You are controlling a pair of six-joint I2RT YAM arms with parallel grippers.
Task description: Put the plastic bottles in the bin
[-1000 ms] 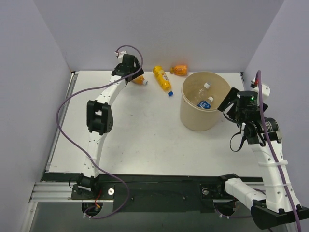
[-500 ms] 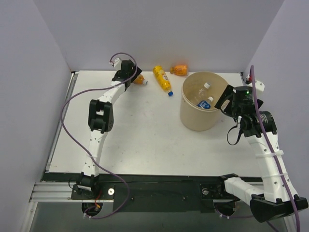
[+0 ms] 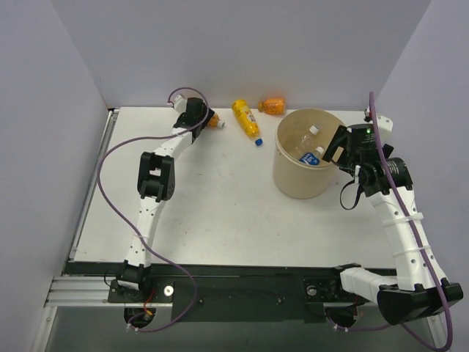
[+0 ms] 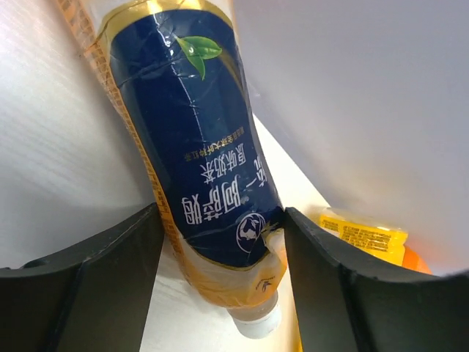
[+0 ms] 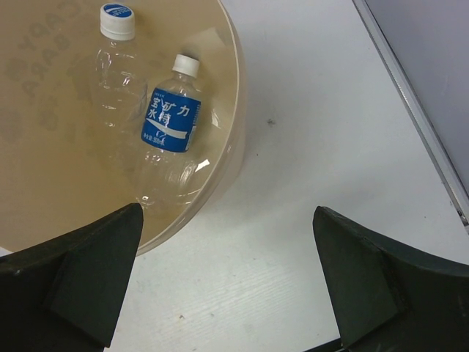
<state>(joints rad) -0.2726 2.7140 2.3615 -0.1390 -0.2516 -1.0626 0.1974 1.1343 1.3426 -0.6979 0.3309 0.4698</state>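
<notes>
The orange-yellow bottle with a dark label [image 4: 198, 147] lies on the table at the back left [image 3: 213, 122]. My left gripper [image 4: 222, 213] is closing around its neck end, still mostly open; it also shows in the top view [image 3: 199, 114]. The yellow bottle with a blue cap [image 3: 246, 119] and the short squat orange bottle [image 3: 272, 105] lie near the back wall. The tan bin [image 3: 293, 183] holds a clear bottle with a blue label [image 5: 170, 121] and another clear bottle [image 5: 116, 62]. My right gripper [image 5: 227, 220] is open and empty beside the bin's right rim [image 3: 338, 150].
The back wall stands close behind the left gripper and the bottles. A yellow-labelled bottle [image 4: 366, 235] shows just past the left gripper's right finger. The table's right edge [image 5: 410, 110] runs close to the right gripper.
My left gripper has moved a little left and down onto the dark-labelled bottle. My right gripper has moved away from the near edge, along the bin's right side.
</notes>
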